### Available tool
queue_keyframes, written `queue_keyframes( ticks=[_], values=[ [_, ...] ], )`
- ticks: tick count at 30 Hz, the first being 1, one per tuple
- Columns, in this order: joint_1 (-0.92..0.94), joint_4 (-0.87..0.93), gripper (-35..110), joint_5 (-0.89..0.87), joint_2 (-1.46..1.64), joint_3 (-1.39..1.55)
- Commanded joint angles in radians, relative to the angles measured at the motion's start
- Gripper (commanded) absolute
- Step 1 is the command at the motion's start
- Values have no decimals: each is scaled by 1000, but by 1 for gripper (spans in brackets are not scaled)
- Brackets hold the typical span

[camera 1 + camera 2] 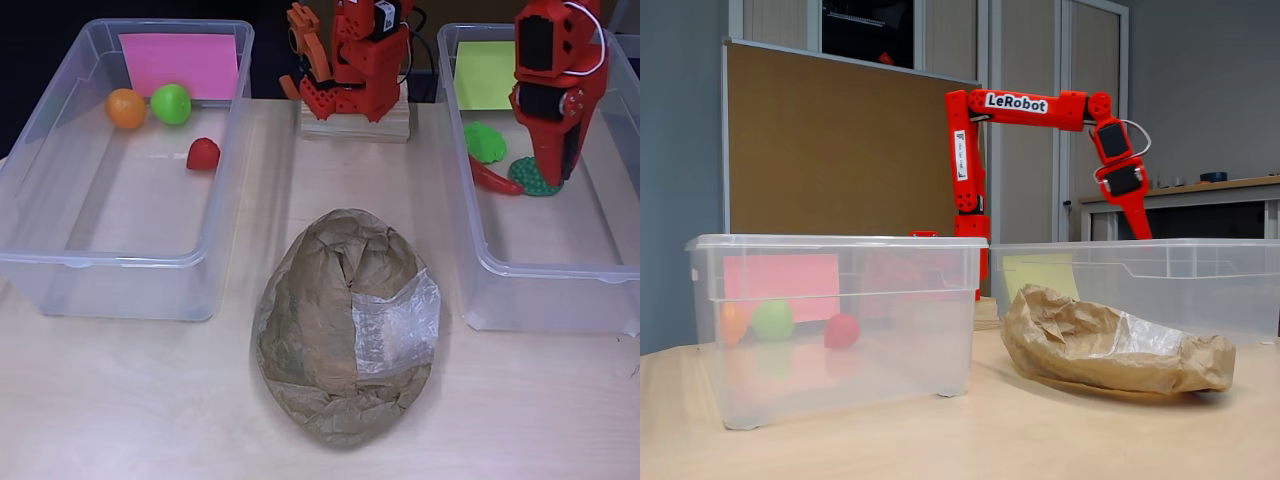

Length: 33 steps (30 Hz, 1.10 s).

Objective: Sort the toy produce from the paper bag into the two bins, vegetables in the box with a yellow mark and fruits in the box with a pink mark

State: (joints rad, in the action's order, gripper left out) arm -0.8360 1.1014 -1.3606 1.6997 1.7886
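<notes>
The crumpled paper bag (345, 325) (1110, 345) sits with its opening up at the table's middle. On the left, the bin with the pink mark (178, 62) holds an orange fruit (126, 108), a green fruit (171, 103) and a red fruit (203, 154). On the right, the bin with the yellow mark (485, 75) holds a light green vegetable (485, 142), a red chili (493, 178) and a dark green vegetable (530, 180). My gripper (548, 172) (1140, 225) points down into the right bin, directly over the dark green vegetable. Its fingers are closed.
The left bin's rim (100, 258) and the right bin's rim (540, 272) flank the bag. The arm's base stands on a wooden block (355, 120) at the back centre. Bare table lies in front of the bag.
</notes>
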Motion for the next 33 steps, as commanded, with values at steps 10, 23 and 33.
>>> queue_keyframes(
  ticks=[10,23,33],
  values=[
    [284,-449,0,1025,311,224],
    [790,-942,0,1278,729,999],
    [911,-784,0,1264,1281,1353]
  ],
)
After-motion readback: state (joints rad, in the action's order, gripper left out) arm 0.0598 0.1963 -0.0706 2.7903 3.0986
